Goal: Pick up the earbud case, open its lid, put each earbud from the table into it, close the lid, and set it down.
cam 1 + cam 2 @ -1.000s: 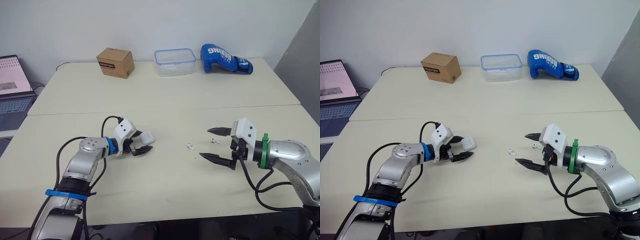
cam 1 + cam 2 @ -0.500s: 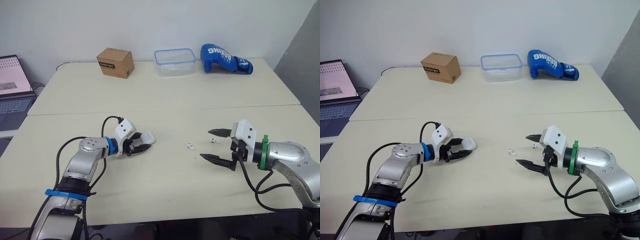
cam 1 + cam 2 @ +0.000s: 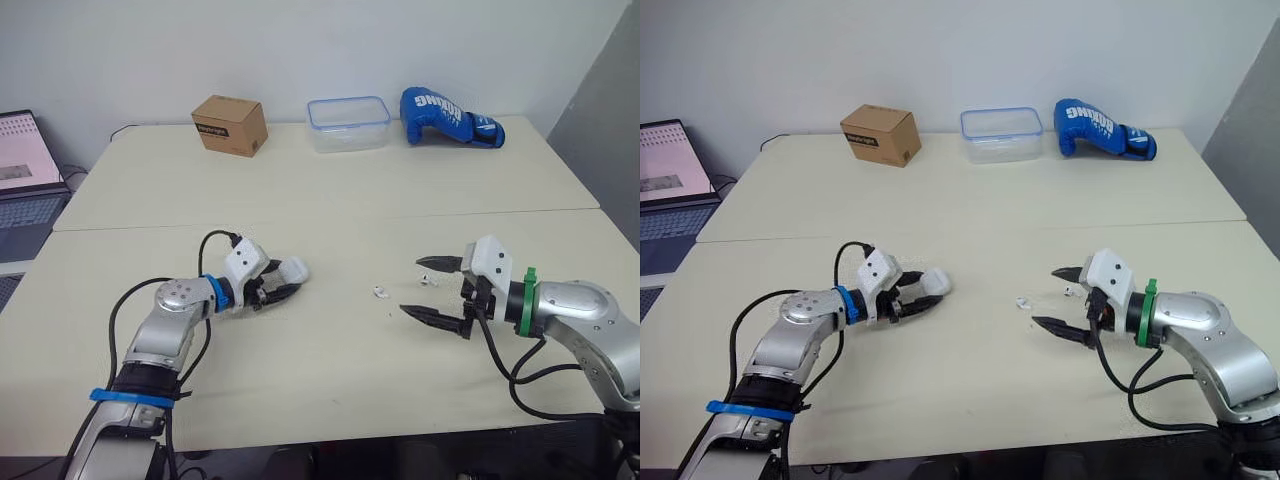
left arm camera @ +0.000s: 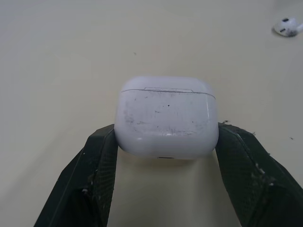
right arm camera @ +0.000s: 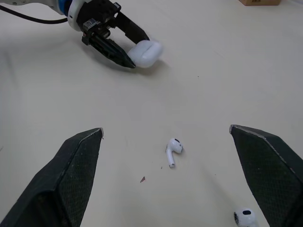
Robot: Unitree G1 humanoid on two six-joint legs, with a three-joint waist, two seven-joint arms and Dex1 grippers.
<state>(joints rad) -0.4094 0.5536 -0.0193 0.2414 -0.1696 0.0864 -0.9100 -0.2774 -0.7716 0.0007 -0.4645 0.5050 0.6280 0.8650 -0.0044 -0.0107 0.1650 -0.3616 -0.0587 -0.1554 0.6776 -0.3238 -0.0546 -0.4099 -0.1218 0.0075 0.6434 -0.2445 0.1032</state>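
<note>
Case: the earbud case (image 4: 166, 118) lies at 9 o'clock from the earbuds, on the near half of the surface (image 3: 330, 200).
Left gripper: the left gripper (image 3: 283, 291) has its jaws pressed on the case, one finger against each side wall.
Right gripper: the right gripper (image 5: 165, 130) hangs well above the surface at 3 o'clock from the earbuds, jaws spread wide and holding nothing.
First earbud: the first earbud (image 5: 173, 150) lies loose on the surface between the two grippers, well apart from the case.
Second earbud: the second earbud (image 3: 427, 280) lies at about 2 o'clock from the first, just beside the right gripper's upper finger.
Done: by my reading, only the grasp on the case is made.
Lid: the seam line across the case runs closed, so the lid is shut.
Left to do: lifting the case, opening the lid, loading both earbuds, closing the lid and setting the case down all appear to remain.
Hard to tell: whether the case is clear of the surface or resting on it. A shadow sits close under it, and I cannot settle it either way.
Hidden: the far face of the case and its underside are turned away, so the hinge side cannot be made out.
Too small: which way each earbud's stem points is unclear from the head views.
</note>
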